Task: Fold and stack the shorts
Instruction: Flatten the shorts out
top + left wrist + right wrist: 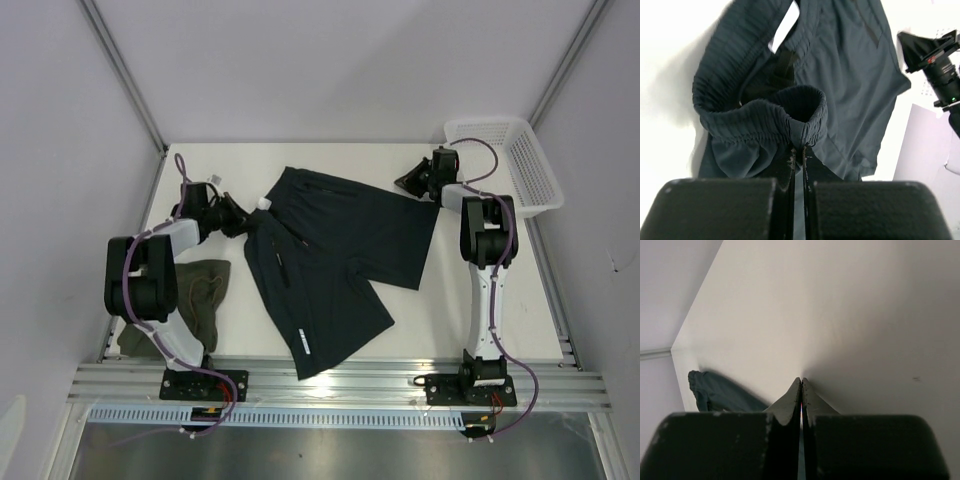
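Note:
The dark navy-teal shorts lie spread across the middle of the table, waistband at the far left. My left gripper is shut on a bunched fold of the elastic waistband, pinched between the fingertips in the left wrist view. My right gripper is shut just beyond the shorts' far right corner; in the right wrist view no cloth shows between the jaws, and the navy shorts lie to the left. The olive-green shorts lie crumpled at the near left, partly under the left arm.
A white mesh basket stands at the far right corner beside the right arm. Grey walls close the table at the back and sides. A metal rail runs along the near edge.

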Robot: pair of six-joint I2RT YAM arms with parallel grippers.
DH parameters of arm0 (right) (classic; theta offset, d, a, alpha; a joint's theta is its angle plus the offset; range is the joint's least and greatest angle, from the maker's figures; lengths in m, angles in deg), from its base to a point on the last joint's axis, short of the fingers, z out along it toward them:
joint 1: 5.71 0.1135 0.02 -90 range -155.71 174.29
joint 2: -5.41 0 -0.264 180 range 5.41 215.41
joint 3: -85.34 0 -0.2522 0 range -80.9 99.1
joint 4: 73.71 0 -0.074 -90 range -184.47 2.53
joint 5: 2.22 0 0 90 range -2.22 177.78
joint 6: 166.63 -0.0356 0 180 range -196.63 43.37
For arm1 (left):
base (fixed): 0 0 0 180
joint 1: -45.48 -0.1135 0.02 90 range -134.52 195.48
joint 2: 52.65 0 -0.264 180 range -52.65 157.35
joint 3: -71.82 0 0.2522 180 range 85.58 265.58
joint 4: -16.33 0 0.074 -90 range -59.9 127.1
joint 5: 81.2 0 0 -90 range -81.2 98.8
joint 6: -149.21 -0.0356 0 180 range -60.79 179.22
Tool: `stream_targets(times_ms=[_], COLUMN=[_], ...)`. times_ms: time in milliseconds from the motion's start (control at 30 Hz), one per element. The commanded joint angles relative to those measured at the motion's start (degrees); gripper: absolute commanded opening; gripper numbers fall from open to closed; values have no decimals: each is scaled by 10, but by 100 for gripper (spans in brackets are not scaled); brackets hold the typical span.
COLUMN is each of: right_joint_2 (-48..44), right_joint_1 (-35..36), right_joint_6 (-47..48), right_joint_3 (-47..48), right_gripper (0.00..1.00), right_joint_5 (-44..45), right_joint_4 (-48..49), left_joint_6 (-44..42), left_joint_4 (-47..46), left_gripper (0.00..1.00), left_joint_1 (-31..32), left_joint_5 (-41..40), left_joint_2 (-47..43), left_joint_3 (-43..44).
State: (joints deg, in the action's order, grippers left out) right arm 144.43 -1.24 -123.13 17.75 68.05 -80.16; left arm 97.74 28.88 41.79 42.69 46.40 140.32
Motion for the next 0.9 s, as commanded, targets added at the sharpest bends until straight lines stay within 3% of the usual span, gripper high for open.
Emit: stream_targets(times_ms=[0,133,267,467,567,700,867], right_joint_2=[-34,-45,-44,-7,26,66,99], right_joint_1=[6,25,59,129,149,160,160], right_joint_6=[24,35,40,32,10,-27,-25], right_joint_3=[-9,5,29,99,116,133,153], right_gripper=[0,0,20,27,22,3,0], right_joint_5=[21,0,-57,-111,-108,-104,-73], right_joint_4=[3,14,35,40,59,73,42], left_joint_6=[-6,10,22,35,38,36,32], left_joint_4=[-15,-41,-61,-78,-91,-98,-99], left_gripper=[0,0,0,0,0,0,0], left_joint_1=[-1,-18,-32,-66,-83,-87,-95], left_joint_5=[20,14,-1,-22,-14,-9,-15], left_joint_2=[-9,-53,-112,-170,-170,-168,-173], left_joint_3=[7,-39,-101,-171,-191,-198,-212])
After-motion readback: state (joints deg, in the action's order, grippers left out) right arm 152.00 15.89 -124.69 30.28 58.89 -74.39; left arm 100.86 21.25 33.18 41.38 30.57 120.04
